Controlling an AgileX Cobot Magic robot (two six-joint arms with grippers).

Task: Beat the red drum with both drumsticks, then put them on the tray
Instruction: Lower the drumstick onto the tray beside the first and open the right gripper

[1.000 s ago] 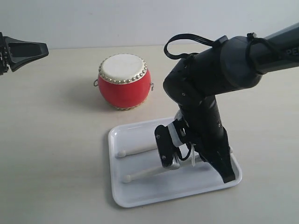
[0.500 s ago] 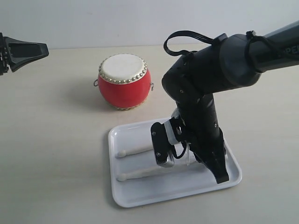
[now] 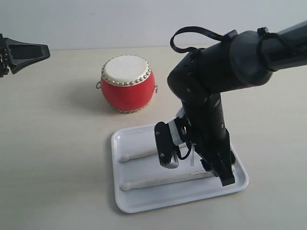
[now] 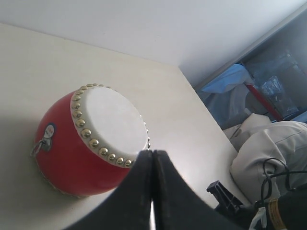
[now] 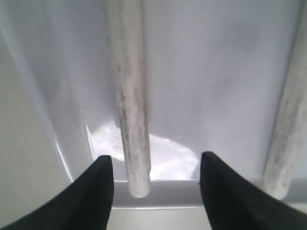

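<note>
The red drum [image 3: 127, 84] [image 4: 88, 139] stands upright on the table behind the white tray [image 3: 124, 201]. Both drumsticks lie flat in the tray: one nearer the drum [image 3: 139, 155], one nearer the front rim [image 3: 158, 180]. My right gripper [image 3: 218, 172] [image 5: 156, 160] hovers low over the tray's right end, open, with the butt of one drumstick [image 5: 132, 124] lying loose between its fingers, touching neither; the other drumstick [image 5: 288, 129] runs alongside. My left gripper [image 3: 45, 50] [image 4: 153, 153] is shut and empty, high at the far left, away from the drum.
The right arm's bulky wrist and cable loop [image 3: 196, 36] hang over the tray's right half. Bare table lies left and in front of the tray. Beyond the table's edge in the left wrist view sit bags and clutter [image 4: 268, 158].
My right gripper's jaws have spread apart and released the front drumstick, which has settled flat in the tray. The wrist shifted slightly. The left arm has stayed still.
</note>
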